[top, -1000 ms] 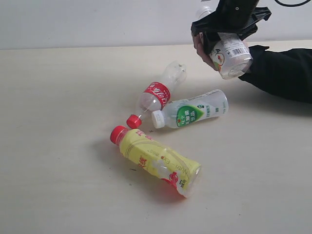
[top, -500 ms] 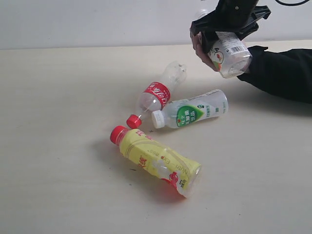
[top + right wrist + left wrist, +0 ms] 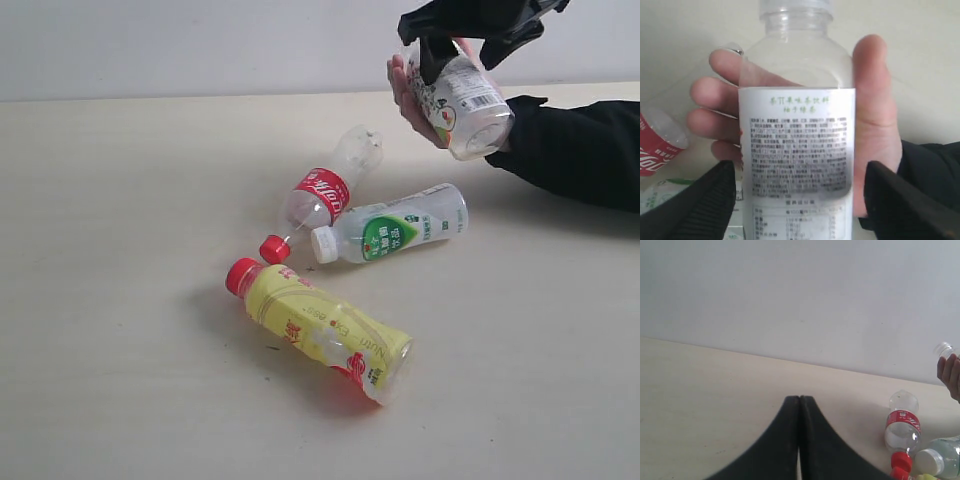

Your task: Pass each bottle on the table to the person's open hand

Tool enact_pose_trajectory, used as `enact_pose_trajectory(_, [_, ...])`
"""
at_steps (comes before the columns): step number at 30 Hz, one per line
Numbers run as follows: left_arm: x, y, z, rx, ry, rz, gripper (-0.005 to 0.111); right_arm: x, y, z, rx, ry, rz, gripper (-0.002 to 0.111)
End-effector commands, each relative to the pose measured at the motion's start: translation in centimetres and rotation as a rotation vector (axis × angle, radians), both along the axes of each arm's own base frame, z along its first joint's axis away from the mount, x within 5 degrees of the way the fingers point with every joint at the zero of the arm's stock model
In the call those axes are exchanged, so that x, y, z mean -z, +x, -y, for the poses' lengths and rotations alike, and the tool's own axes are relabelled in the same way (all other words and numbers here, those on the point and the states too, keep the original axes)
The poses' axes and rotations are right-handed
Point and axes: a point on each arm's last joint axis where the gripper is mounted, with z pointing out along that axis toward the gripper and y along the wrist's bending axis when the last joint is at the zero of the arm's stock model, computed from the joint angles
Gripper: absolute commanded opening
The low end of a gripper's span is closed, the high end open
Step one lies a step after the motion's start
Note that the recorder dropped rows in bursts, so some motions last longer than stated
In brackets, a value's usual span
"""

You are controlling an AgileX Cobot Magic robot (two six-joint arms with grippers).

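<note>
The clear bottle with the white floral label [image 3: 465, 100] [image 3: 797, 140] rests in the person's open hand [image 3: 405, 95] [image 3: 875, 125], whose fingers curl behind it. My right gripper [image 3: 463, 55] [image 3: 799, 170] is open just above it, a finger on each side and both apart from the bottle. On the table [image 3: 120, 250] lie the red-label bottle [image 3: 322, 192] [image 3: 902, 420], the green-white label bottle [image 3: 395, 232] [image 3: 940, 457] and the yellow-wrapped bottle [image 3: 320, 330]. My left gripper [image 3: 800, 399] is shut on nothing, well away from the bottles, and does not show in the exterior view.
The person's black sleeve [image 3: 580, 145] lies across the table's far right. A plain pale wall [image 3: 200, 45] runs behind the table's far edge. The three lying bottles are bunched near the middle, the red-label and green-white ones touching.
My right gripper has opened and lifted off the floral-label bottle, which now stays in the person's hand. The other bottles and the left gripper have not moved.
</note>
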Motion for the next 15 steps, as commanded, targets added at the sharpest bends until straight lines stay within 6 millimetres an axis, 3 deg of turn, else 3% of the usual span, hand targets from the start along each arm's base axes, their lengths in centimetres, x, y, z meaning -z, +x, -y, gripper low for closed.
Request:
enact_pose_trajectory(1, [-0.1,0.0,0.0,0.005,0.003,0.016,0.0,-2.7,-1.1,0.6,-0.002,-0.002,0.032,0.068])
enact_pose_trajectory(3, [-0.1,0.0,0.0,0.005,0.003,0.016,0.0,-3.8,-1.8,0.7,-0.001,0.0,0.04,0.062])
enact_pose_trajectory(5, [-0.1,0.0,0.0,0.005,0.003,0.016,0.0,-5.1,-2.6,1.0,0.011,0.003,0.045,0.048])
enact_pose_trajectory(10, [-0.1,0.0,0.0,0.005,0.003,0.016,0.0,-8.2,-5.5,1.9,0.013,0.005,0.082,0.002])
enact_pose_trajectory(15, [-0.1,0.0,0.0,0.005,0.003,0.016,0.0,-9.3,-11.1,3.3,0.002,0.062,0.182,0.0])
